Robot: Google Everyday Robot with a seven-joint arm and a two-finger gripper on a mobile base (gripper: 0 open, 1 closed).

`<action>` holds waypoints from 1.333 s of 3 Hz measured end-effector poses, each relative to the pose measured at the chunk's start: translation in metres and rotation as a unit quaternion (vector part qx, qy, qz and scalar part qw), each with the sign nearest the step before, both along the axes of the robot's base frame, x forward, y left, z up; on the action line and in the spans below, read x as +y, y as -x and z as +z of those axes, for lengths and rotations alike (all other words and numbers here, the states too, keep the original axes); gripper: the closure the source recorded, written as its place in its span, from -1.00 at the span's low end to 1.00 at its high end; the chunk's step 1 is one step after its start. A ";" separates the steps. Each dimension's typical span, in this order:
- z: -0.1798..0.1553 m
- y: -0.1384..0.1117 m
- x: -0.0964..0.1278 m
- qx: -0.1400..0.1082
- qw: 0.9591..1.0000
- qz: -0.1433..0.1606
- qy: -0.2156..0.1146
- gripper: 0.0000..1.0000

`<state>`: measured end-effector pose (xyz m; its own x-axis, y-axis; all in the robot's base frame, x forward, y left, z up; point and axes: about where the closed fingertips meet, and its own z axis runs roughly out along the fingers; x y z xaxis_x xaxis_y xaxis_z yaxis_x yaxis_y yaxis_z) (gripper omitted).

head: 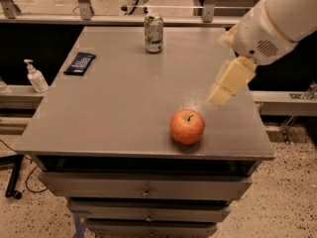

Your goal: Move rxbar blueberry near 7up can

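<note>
The rxbar blueberry (79, 63) is a flat dark navy wrapper lying near the table's left edge, towards the back. The 7up can (154, 33) stands upright at the back middle of the grey table (119, 113). My gripper (220, 94) hangs from the white arm (272, 26) over the right part of the table, just above and to the right of the red apple. It is far from both the bar and the can and holds nothing that I can see.
A red apple (187, 126) sits near the table's front edge, right of centre. A white pump bottle (35, 77) stands on a lower ledge left of the table. Drawers (143, 190) are under the tabletop. A rail runs behind the table.
</note>
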<state>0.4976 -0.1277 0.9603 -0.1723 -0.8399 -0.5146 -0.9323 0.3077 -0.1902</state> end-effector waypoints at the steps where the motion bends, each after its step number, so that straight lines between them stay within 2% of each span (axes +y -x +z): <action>1: -0.007 -0.016 0.058 0.003 0.995 0.008 -0.098 -1.00; 2: 0.001 -0.021 0.070 -0.006 0.993 0.007 -0.118 -1.00; 4: -0.001 -0.022 0.076 -0.009 0.992 0.014 -0.125 -1.00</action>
<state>0.5193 -0.0517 0.9589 -0.1392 -0.6897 -0.7106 -0.9381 0.3216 -0.1285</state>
